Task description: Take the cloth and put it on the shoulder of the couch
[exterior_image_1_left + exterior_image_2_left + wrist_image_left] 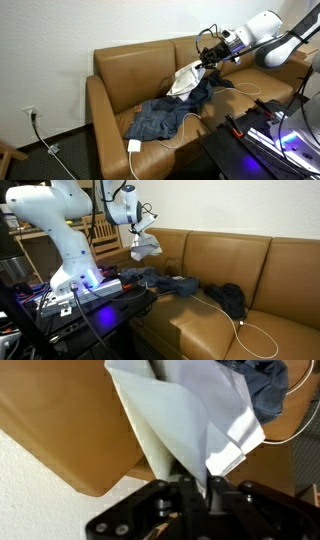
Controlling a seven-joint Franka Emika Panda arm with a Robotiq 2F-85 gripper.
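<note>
The gripper is clamped tight on the white cloth, which dangles from the jaws up by the top of the tan couch backrest. Down on the seat, dark jeans lie crumpled, with a white cable looping beside them.

Pale cloth apparently in claw, above couch

- couch: tan leather-look upholstery, smooth, faint sheen.
- cloth: thin white fabric, matt, sharply creased.
- garment, at 7 o'clock from the cloth in an exterior view: blue denim (coarse, matt).
- claw: black, matt.
- arm: white shell, glossy plastic.
- cable: white, smooth.
</note>
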